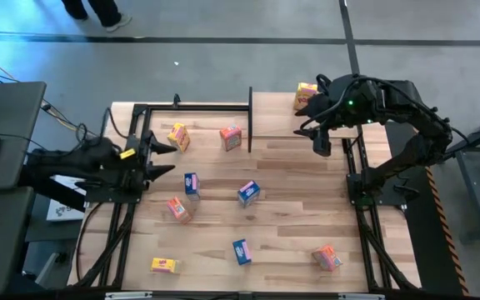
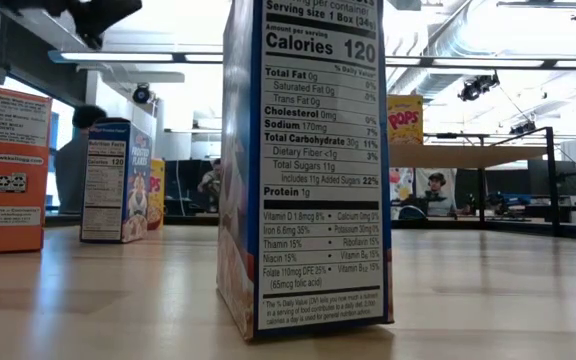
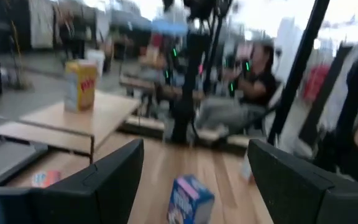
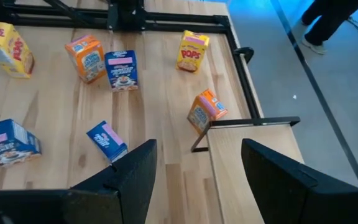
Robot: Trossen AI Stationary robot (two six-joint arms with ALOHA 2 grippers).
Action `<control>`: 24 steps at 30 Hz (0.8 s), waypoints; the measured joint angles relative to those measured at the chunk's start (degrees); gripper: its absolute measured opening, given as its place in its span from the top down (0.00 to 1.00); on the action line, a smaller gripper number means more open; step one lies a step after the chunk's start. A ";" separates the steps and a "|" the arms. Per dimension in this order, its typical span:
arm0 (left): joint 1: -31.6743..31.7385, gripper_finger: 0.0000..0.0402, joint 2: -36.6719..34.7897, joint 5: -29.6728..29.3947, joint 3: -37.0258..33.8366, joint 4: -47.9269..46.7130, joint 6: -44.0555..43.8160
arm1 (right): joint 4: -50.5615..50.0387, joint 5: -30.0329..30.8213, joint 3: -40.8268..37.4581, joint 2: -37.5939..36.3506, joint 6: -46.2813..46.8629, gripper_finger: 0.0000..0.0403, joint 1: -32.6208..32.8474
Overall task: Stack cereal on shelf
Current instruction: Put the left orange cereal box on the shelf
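Right gripper [image 1: 311, 117] open, empty over light wooden shelf [image 1: 277, 112]; clear its yellow cardboard cereal box [image 1: 305, 94], then fetch another.

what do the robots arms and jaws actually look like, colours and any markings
Both arms are black with chunky jointed links. The left arm has a yellow tag near its wrist and ends in two pointed black fingers. The right arm shows a small green light and dark cabling. Close up, the fingers are broad, flat, matte black wedges.

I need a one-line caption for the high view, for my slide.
One yellow cereal box on the shelf, eight scattered on the table.
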 joint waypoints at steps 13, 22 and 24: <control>-0.01 0.31 15.40 13.15 17.55 -19.96 3.30 | -0.68 -0.08 0.00 0.00 0.38 0.44 0.00; -2.87 0.31 20.71 13.23 19.83 -28.52 4.57 | -0.66 -0.25 0.00 0.00 5.14 0.44 0.00; -4.32 0.31 21.24 13.23 19.83 -28.56 4.53 | -0.66 -0.07 0.00 0.00 6.22 0.44 0.08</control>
